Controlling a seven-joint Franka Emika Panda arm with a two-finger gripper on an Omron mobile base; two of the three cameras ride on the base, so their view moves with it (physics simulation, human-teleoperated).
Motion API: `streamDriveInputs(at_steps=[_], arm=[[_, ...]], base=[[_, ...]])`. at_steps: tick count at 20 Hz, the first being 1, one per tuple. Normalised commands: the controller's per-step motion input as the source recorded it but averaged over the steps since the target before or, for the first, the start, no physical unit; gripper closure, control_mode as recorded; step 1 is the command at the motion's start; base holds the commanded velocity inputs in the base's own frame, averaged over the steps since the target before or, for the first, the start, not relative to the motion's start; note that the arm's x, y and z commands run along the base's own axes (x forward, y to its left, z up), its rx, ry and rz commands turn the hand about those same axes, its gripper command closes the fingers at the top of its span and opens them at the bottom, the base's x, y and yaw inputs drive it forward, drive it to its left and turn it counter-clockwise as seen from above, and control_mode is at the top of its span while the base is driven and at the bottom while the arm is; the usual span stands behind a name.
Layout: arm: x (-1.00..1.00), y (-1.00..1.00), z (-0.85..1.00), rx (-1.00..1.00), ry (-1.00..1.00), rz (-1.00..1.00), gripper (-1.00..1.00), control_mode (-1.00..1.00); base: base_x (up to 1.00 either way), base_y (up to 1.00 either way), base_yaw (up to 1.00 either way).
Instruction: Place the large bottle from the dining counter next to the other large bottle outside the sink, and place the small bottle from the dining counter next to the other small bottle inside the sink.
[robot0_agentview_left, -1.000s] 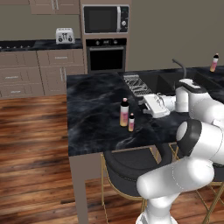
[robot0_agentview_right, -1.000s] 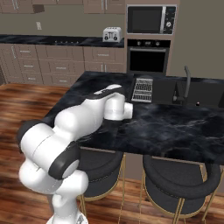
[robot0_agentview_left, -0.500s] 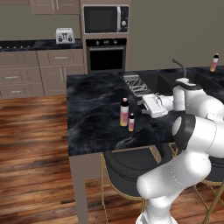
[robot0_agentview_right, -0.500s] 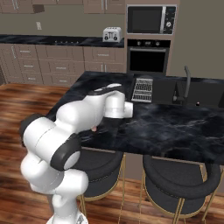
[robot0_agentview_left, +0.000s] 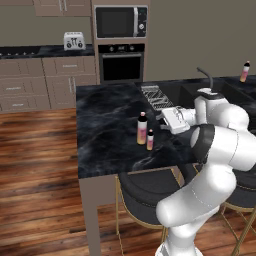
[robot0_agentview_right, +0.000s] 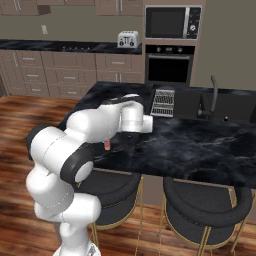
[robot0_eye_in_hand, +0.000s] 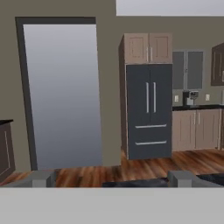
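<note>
2 upright bottles, large bottle (robot0_agentview_left: 142, 128) and small bottle (robot0_agentview_left: 150, 140), stand on the table (robot0_agentview_left: 105, 125) just left of the end effector (robot0_agentview_left: 169, 121), whose fingers are apart, holding nothing

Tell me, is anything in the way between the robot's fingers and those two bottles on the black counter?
Nothing visible blocks them. In the left base view the gripper hangs open just right of the large bottle and the small bottle, with bare dining counter between. The hand points sideways, across the room, not at them.
</note>
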Motion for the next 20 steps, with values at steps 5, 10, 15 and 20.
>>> streamDriveInputs(at_steps=[5, 10, 15, 20], arm=[[0.21, 0.00, -0.08, 0.00, 0.00, 0.00, -1.00, -1.00], [0.21, 0.00, -0.09, 0.00, 0.00, 0.00, -1.00, -1.00], [0.21, 0.00, -0.11, 0.00, 0.00, 0.00, -1.00, -1.00], [0.21, -0.03, -0.10, 0.00, 0.00, 0.00, -1.00, -1.00]], base=[[0.00, 0.00, 0.00], [0.00, 0.00, 0.00], [0.00, 0.00, 0.00], [0.00, 0.00, 0.00]])
